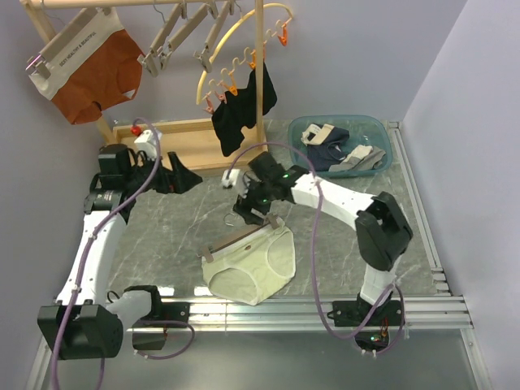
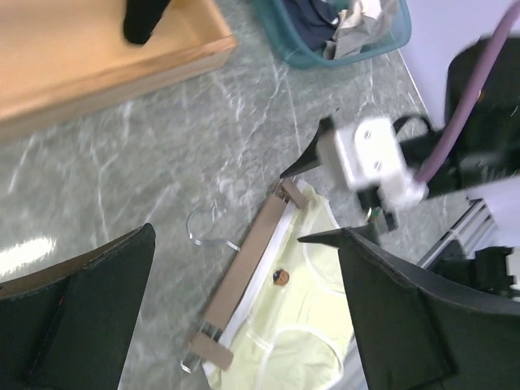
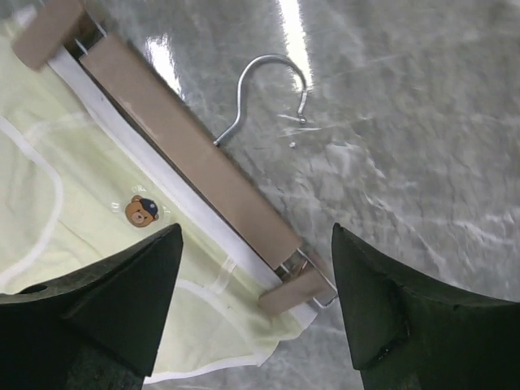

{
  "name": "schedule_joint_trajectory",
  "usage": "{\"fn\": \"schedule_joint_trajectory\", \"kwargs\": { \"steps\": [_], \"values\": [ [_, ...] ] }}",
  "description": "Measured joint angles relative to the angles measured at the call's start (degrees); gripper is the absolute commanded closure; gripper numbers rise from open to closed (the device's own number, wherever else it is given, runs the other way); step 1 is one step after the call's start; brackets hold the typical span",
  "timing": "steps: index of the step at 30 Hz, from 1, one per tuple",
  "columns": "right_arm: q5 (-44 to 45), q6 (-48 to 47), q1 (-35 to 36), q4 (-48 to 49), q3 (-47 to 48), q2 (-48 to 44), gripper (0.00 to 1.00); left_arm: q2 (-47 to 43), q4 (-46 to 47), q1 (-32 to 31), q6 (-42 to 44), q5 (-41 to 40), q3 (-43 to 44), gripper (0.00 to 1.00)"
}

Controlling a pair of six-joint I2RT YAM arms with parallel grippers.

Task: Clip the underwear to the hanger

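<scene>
Teal basin [image 1: 341, 119] of clothes [image 1: 337, 148], underwear [image 1: 253, 270] along hanger [image 1: 244, 237], left hand [image 2: 236, 236] wide, right hand [image 3: 256, 236] wide

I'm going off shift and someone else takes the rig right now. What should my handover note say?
Left gripper: open, empty, off to the left of the garment.
Right gripper: open, empty, above the hanger.
Underwear: flat on the table, with the hanger along its waistband.
Done: both clips sit over the waistband ends.
Left: whether they really grip cannot be told, so check them and re-clip if loose.
</scene>
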Motion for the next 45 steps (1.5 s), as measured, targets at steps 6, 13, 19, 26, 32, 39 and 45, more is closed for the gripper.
{"fn": "schedule_joint_trajectory", "kwargs": {
  "steps": [6, 13, 19, 26, 32, 39, 45],
  "values": [
    [5.14, -9.33, 5.40, -3.15, 1.75, 6.73, 0.30, 0.00, -1.92, 7.39, -1.51, 5.70, -1.29, 0.01],
    [7.56, -14.08, 7.32, -4.09, 2.47, 11.98, 0.43, 0.02, -2.73, 9.77, -1.92, 10.58, -1.60, 0.01],
    [8.74, -15.21, 7.32, -3.56, 2.47, 12.44, 0.45, 1.25, -3.45, 10.45, -1.77, 12.87, -1.60, 0.01],
    [8.81, -16.24, 7.32, -3.08, 2.47, 13.14, 0.48, 2.91, -3.63, 11.37, -1.75, 14.49, -1.60, 0.01],
    [7.91, -18.64, 7.32, -1.27, 2.03, 13.49, 0.68, 3.80, -3.96, 12.31, -4.15, 14.38, -1.60, 0.01],
    [7.37, -19.61, 7.30, 1.38, -0.81, 11.61, 1.00, 4.28, -7.69, 12.70, -3.74, 12.92, -1.11, 0.01],
    [9.16, -19.52, 7.41, 1.60, -3.19, 6.62, 1.00, 4.26, -11.37, 12.70, 0.11, 11.50, 1.31, 0.01]
  ]
}}
